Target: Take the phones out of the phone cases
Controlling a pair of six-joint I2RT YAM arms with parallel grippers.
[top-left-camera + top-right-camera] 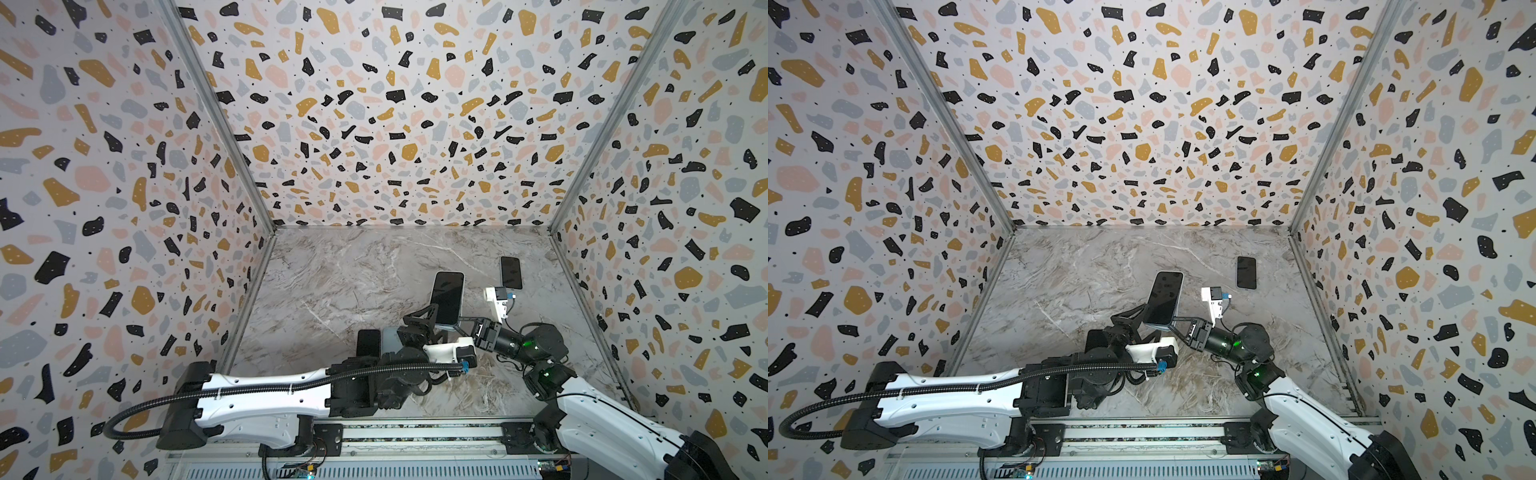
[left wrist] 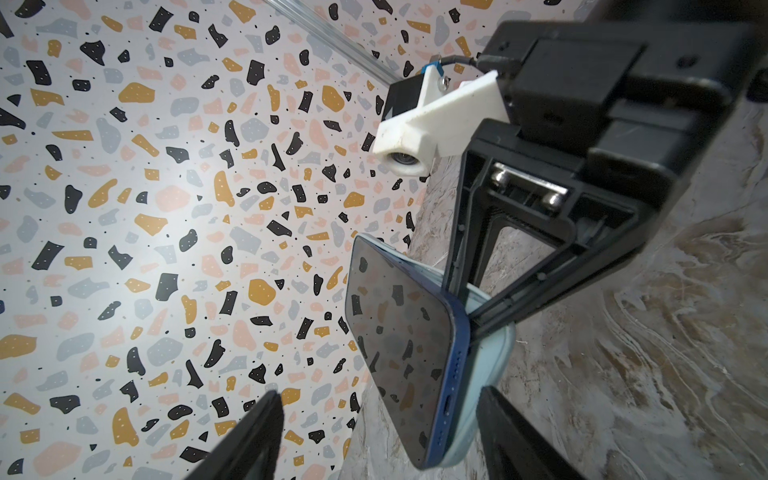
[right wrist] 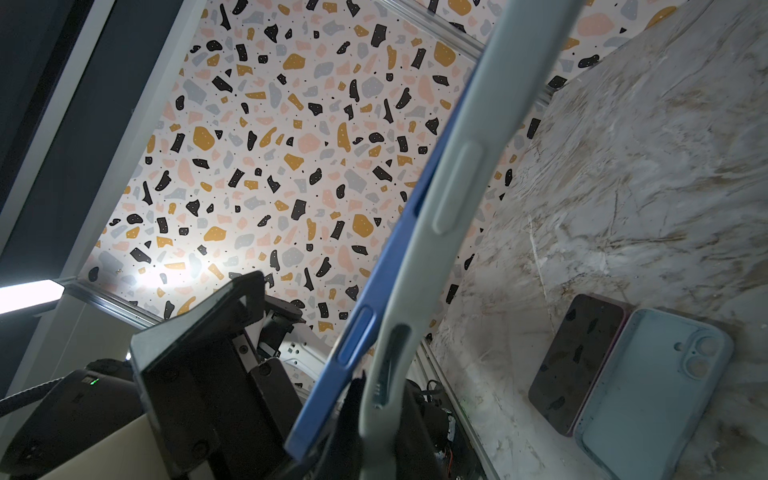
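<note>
Above table (image 1: 332, 270), phone (image 1: 447, 297) partly in case (image 2: 494, 361)

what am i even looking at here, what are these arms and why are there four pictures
These are two robot arms working on a marble table inside a booth with speckled walls. Two pictures look down from one overhead camera with two lenses, so they nearly match. The other two come from a small camera on each arm's wrist. The right hand is shut on the rim of a pale blue phone case, holding it up in the air. A blue phone is partly peeled out of it. The left hand is open, its fingers either side of the phone's bottom end. On the table lie a black phone at the back and, nearer the front, a dark phone beside an empty pale blue case.
</note>
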